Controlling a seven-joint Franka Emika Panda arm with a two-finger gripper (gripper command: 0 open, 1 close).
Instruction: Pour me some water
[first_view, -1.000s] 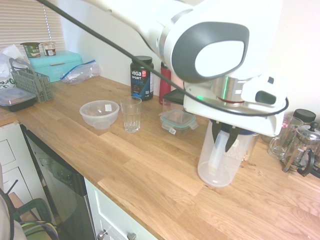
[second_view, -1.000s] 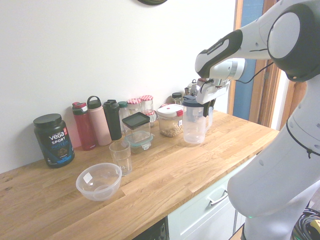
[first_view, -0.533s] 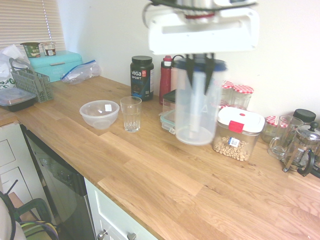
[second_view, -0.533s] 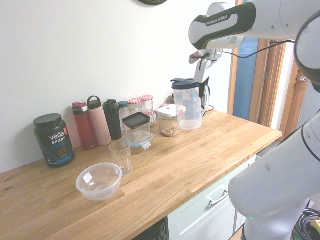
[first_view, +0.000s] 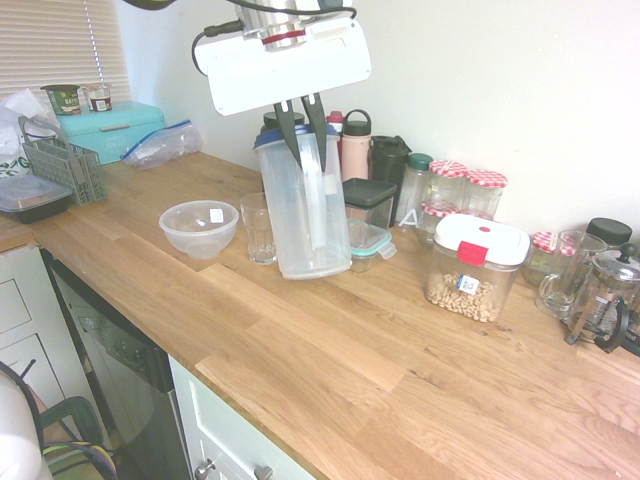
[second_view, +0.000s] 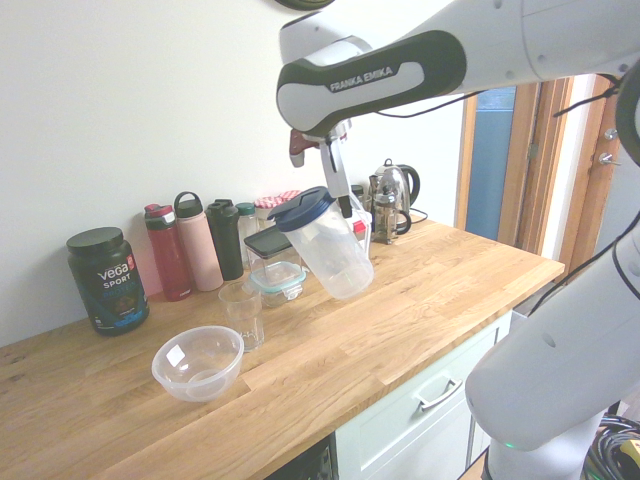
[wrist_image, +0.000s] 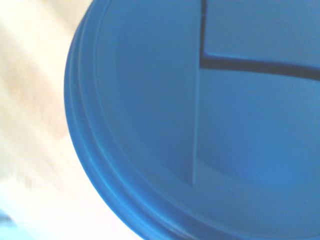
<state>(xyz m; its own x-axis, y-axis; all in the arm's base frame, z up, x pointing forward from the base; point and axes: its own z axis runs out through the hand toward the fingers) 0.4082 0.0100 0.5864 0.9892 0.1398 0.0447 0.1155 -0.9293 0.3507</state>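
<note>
Tilting clear pitcher beside empty glass

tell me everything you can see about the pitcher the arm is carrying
The pitcher is clear plastic with a blue lid and looks empty. The pincer grips it from above by the handle, holding it off the wooden counter. In the second exterior view it tilts, lid toward the drinking glass, not touching it.
</note>
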